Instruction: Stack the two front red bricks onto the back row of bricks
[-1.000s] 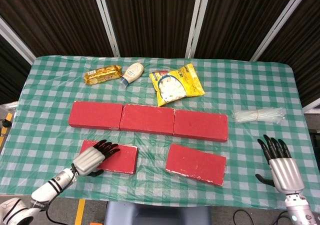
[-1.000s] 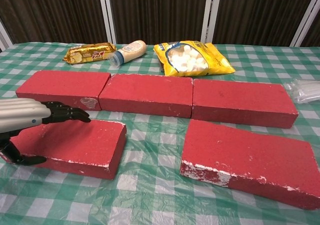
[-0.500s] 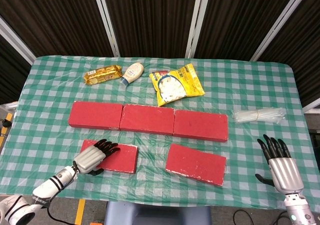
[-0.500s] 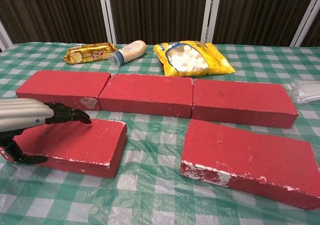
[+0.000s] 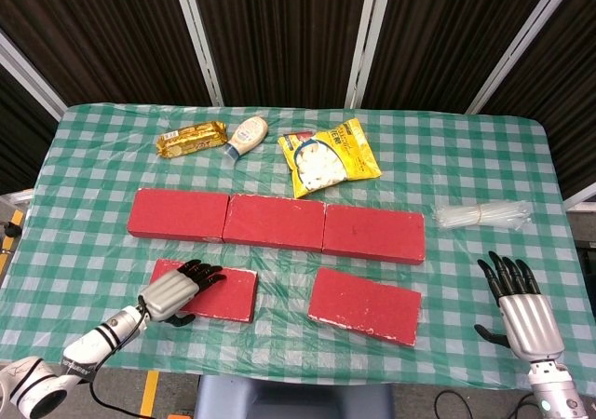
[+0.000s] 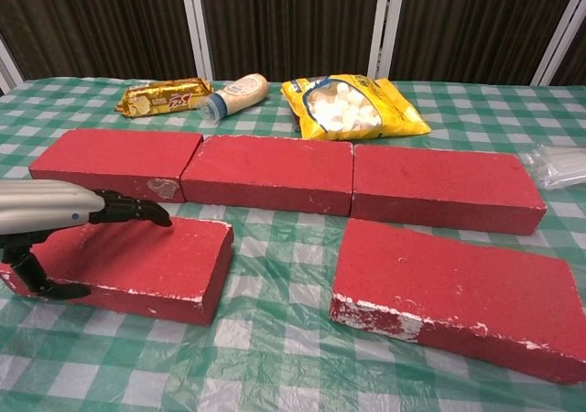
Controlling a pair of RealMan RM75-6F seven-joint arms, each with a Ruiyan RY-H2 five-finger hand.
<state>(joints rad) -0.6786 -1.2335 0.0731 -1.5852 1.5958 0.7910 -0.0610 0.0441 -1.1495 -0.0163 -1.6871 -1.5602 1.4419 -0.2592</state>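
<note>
Three red bricks form the back row (image 5: 274, 222) (image 6: 270, 172) across the table's middle. The front left red brick (image 5: 222, 294) (image 6: 146, 261) lies flat in front of it. My left hand (image 5: 177, 289) (image 6: 64, 212) is at this brick's left end, with straight fingers just above its top and the thumb (image 6: 41, 286) by the front face. No firm grip shows. The front right red brick (image 5: 365, 304) (image 6: 453, 288) lies flat and slightly skewed, with nothing touching it. My right hand (image 5: 520, 309) rests far right near the front edge, fingers spread and empty; the chest view does not show it.
Behind the back row lie a gold biscuit packet (image 5: 191, 140) (image 6: 163, 96), a small cream bottle (image 5: 244, 137) (image 6: 233, 94) and a yellow marshmallow bag (image 5: 328, 156) (image 6: 357, 105). A clear plastic bundle (image 5: 484, 214) (image 6: 558, 165) lies at the right. A green checked cloth covers the table (image 5: 93, 251).
My left hand has barely moved. The front left brick nudged a little. The right hand barely moved.
</note>
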